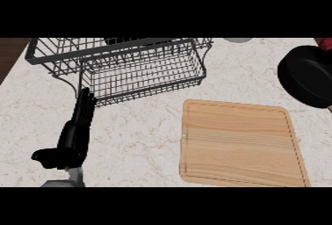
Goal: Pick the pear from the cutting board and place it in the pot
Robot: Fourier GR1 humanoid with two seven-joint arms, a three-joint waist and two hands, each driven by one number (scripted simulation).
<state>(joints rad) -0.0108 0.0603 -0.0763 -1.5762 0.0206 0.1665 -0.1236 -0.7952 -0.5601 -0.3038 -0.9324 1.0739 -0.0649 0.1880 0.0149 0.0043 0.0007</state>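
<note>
The wooden cutting board (240, 143) lies on the counter at the lower right, and nothing rests on it. No pear shows anywhere in the head view. A black pot (308, 79) sits at the right edge, partly cut off by the frame. My left hand (74, 136) stands at the lower left with its fingers straight and pointing up, holding nothing; its fingertips reach the front of the wire rack. My right hand is out of view.
A dark wire dish rack (130, 66) fills the upper left of the marble counter. A grey round object (238, 40) peeks in at the top edge. A dark red object (324, 42) shows at the top right corner, behind the pot.
</note>
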